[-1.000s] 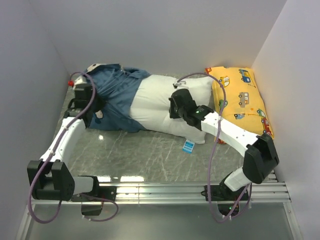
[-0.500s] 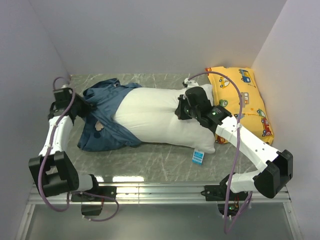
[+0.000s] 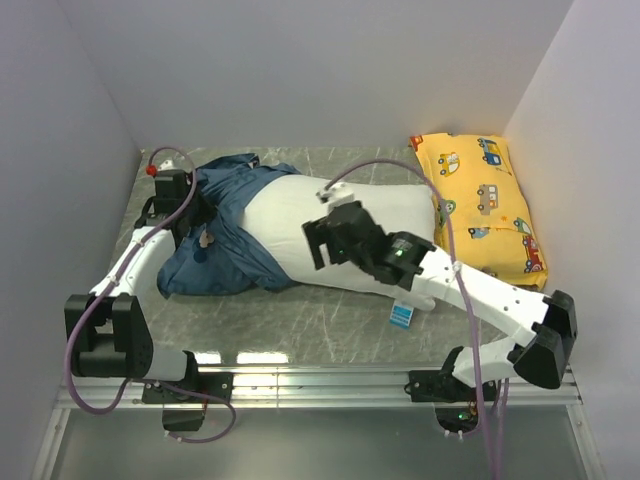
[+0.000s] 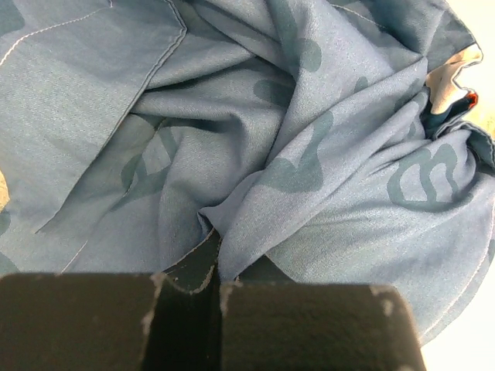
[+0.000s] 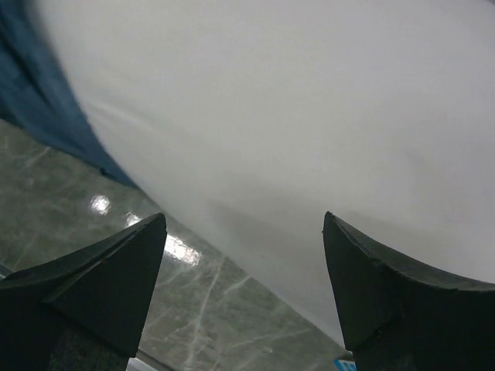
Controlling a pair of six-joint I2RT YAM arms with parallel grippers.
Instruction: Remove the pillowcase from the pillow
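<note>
The white pillow [image 3: 340,215] lies across the middle of the table, its left end still inside the dark blue pillowcase [image 3: 225,250], which is bunched up at the left. My left gripper [image 3: 200,222] sits on that bunch. In the left wrist view it [image 4: 215,272] is shut on a fold of the pillowcase [image 4: 309,139]. My right gripper [image 3: 318,240] hovers over the pillow's near edge. It [image 5: 244,218] is open with nothing between its fingers, and below it are the pillow [image 5: 294,116] and a strip of pillowcase [image 5: 39,116].
A yellow vehicle-print pillow [image 3: 485,205] leans at the back right by the wall. The pillow's small blue label [image 3: 401,315] lies on the marble tabletop [image 3: 300,315]. Walls close in at the left, back and right. The bare tabletop [image 5: 155,309] shows under my right fingers.
My right gripper has opened, let go of the pillow and swung left along its near edge. My left gripper, still gripping the pillowcase, moved right, back toward the pillow.
</note>
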